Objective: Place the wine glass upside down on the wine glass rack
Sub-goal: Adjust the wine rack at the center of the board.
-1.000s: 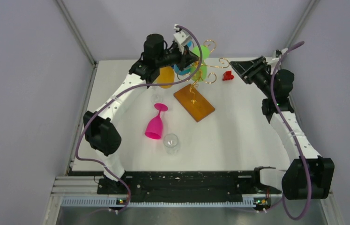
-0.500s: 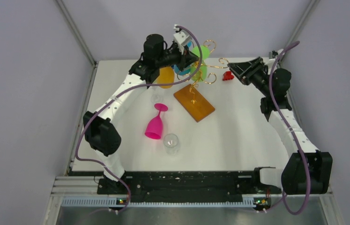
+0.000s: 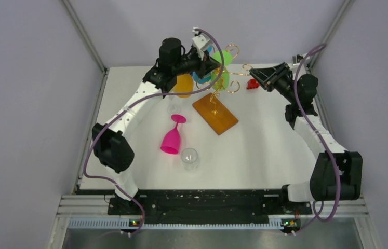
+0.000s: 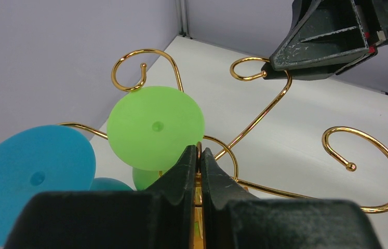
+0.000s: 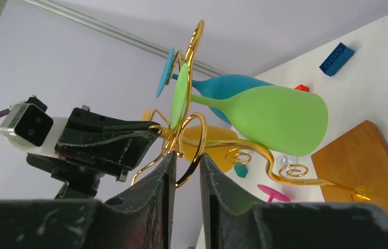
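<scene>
Top external is looking down from above the near edge, covering the whole table [image 3: 264,145]. Both wrist cameras are sitting close at the wine glass rack [image 3: 215,114] (facing each other), sharing the green glass [image 5: 280,122].

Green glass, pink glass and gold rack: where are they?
green glass [image 5: 280,122], right wrist view, on its bowl.
pink glass [image 3: 171,141], top view, on its bowl.
wine glass rack [image 3: 221,120], top view, on its wooden base.

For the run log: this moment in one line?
left gripper: shut on wine glass rack | right gripper: astride rack wire, grip unclear
</scene>
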{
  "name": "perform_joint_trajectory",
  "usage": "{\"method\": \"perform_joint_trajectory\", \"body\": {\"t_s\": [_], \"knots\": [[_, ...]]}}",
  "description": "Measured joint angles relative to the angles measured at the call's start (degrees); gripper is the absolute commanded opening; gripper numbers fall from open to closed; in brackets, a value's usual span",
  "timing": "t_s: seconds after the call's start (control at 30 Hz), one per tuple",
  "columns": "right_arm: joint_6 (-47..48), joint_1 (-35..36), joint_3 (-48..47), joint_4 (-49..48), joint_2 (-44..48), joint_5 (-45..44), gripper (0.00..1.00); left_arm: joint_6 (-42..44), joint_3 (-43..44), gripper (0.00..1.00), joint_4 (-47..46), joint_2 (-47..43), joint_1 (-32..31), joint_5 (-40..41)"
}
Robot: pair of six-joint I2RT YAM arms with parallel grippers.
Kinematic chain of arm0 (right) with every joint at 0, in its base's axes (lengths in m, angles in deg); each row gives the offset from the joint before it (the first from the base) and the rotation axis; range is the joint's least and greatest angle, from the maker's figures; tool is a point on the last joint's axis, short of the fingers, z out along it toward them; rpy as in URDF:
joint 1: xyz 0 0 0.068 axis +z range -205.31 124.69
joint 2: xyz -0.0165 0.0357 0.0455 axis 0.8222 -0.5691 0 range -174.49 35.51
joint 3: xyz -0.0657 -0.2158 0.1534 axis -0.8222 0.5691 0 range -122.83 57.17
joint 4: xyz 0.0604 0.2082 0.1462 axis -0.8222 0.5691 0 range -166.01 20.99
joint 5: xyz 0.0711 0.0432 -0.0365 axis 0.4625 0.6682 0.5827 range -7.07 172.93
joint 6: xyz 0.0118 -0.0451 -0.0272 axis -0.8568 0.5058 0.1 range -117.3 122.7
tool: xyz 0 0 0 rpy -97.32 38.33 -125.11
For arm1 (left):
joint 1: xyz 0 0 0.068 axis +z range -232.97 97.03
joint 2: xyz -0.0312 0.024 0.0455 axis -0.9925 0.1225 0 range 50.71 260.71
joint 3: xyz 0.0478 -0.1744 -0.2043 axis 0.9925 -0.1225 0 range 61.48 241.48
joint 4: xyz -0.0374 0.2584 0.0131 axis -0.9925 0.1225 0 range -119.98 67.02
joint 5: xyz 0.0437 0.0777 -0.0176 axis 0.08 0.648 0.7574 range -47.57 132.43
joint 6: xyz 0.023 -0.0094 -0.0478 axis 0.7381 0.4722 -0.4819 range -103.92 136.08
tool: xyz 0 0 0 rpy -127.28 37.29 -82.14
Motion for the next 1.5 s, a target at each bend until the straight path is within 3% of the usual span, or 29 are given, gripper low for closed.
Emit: {"method": "perform_joint_trajectory", "body": {"t_s": [0.23, 0.7, 1.1, 1.5], "knots": [[-3.0, -0.1, -0.2, -1.4, -0.7, 0.4, 0.00, -0.1, 0.0, 0.00, 0.1, 0.0, 0.0, -0.2], [-0.4, 4.7, -0.9, 6.2, 3.0, -6.6, 0.00, 0.0, 0.0, 0.00, 0.4, -0.3, 1.3, -0.7], [10.1, 12.5, -0.4, 21.0, 11.8, -17.0, 0.00, 0.4, 0.2, 0.00, 1.2, -0.3, 2.0, -0.7], [17.7, 19.3, -1.9, 24.4, 13.8, -24.1, 0.00, 1.2, -2.9, 0.00, -0.9, -2.1, 2.9, 0.0]]}}
